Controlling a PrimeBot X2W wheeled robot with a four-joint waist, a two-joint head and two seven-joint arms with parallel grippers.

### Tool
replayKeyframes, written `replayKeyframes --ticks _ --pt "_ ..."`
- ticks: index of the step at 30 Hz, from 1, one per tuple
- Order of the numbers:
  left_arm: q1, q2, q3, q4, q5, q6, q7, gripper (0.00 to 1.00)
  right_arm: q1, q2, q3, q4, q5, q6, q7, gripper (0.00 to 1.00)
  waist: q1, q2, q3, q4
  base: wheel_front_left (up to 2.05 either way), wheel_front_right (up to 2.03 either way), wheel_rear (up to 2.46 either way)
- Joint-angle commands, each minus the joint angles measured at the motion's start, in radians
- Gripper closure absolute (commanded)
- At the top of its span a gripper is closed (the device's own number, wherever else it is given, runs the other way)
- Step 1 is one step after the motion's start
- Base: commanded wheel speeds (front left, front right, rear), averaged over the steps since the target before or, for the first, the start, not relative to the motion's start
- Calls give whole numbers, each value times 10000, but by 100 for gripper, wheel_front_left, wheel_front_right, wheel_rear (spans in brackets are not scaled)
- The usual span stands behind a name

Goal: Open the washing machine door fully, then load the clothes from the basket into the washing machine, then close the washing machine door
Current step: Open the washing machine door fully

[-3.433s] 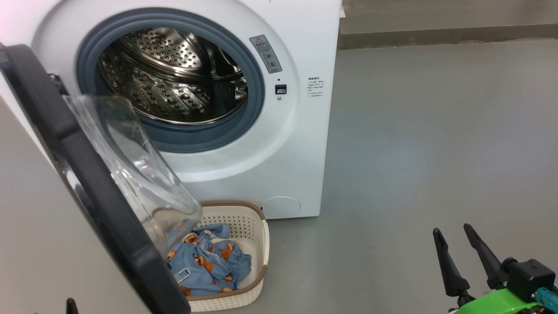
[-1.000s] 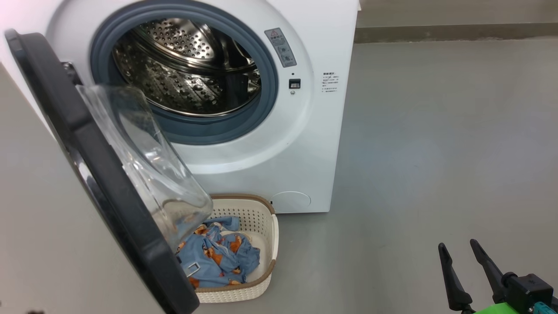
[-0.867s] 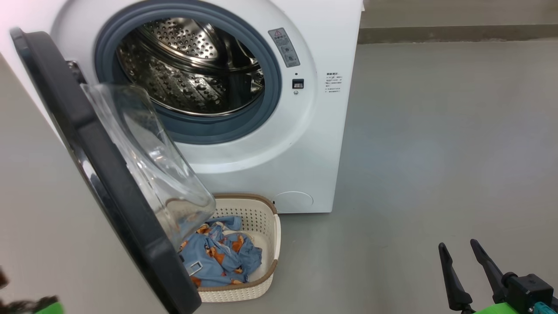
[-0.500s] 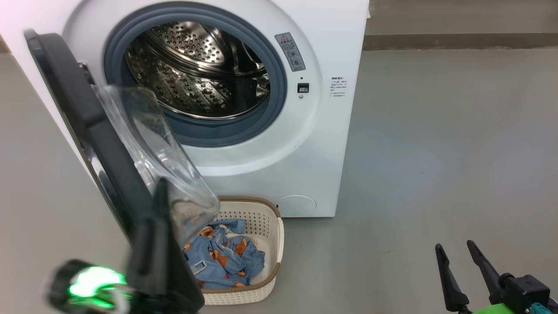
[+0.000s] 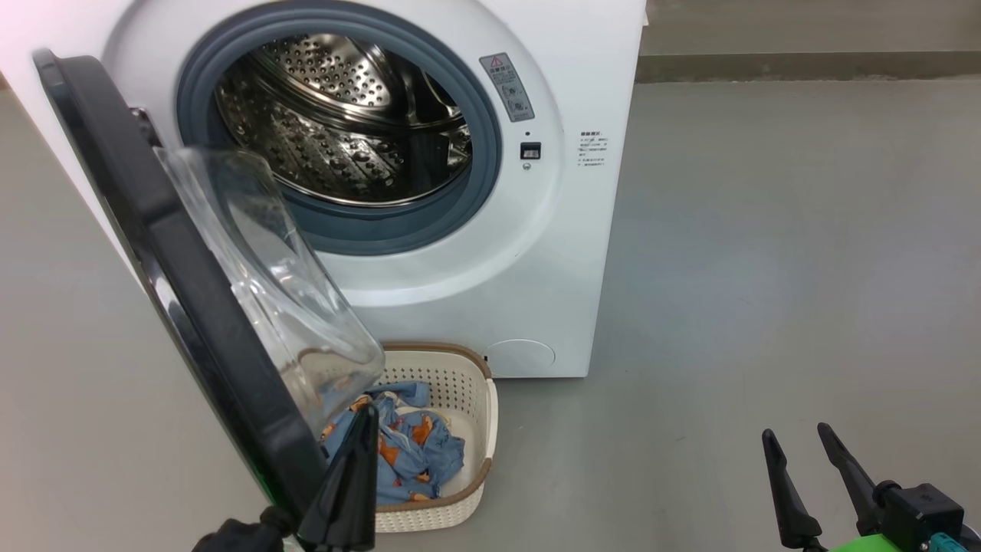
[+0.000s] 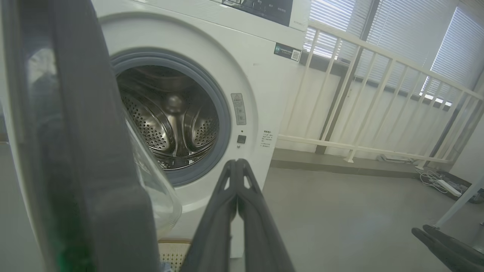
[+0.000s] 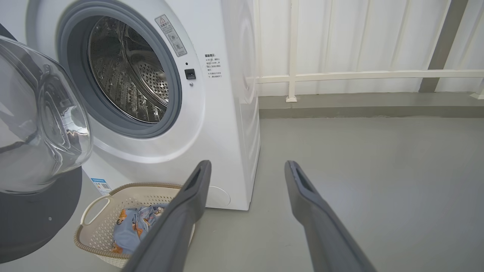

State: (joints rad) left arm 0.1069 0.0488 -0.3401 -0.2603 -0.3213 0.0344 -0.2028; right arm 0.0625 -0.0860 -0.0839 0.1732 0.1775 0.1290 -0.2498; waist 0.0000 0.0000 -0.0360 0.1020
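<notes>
The clothes (image 5: 420,454) lie in the basket (image 5: 441,379), just beyond the clenched left jaws. The released right jaws are farther.

Right gripper (image 5: 797,437): two long tapered matte-black fingers, black boxy mount block (image 5: 923,512), bright green housing (image 5: 881,546) under it, teal connector (image 5: 946,543). In the right wrist view the fingers (image 7: 189,206) read dark grey, with an elongated recess near each tip. Left gripper (image 5: 364,429): same black fingers, rounded black knuckle (image 5: 234,535).
</notes>
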Motion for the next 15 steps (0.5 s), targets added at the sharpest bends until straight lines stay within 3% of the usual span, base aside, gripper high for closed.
replayKeyframes --ticks 1,15 --pt "-224 14 359 -124 34 88 -47 100 -47 -52 192 -260 18 17 -120 0 0 0 12 18 0 0 0" --pt "-333 14 477 250 130 1078 598 100 -19 114 103 -286 0 17 -120 0 0 0 194 251 0 0 0"
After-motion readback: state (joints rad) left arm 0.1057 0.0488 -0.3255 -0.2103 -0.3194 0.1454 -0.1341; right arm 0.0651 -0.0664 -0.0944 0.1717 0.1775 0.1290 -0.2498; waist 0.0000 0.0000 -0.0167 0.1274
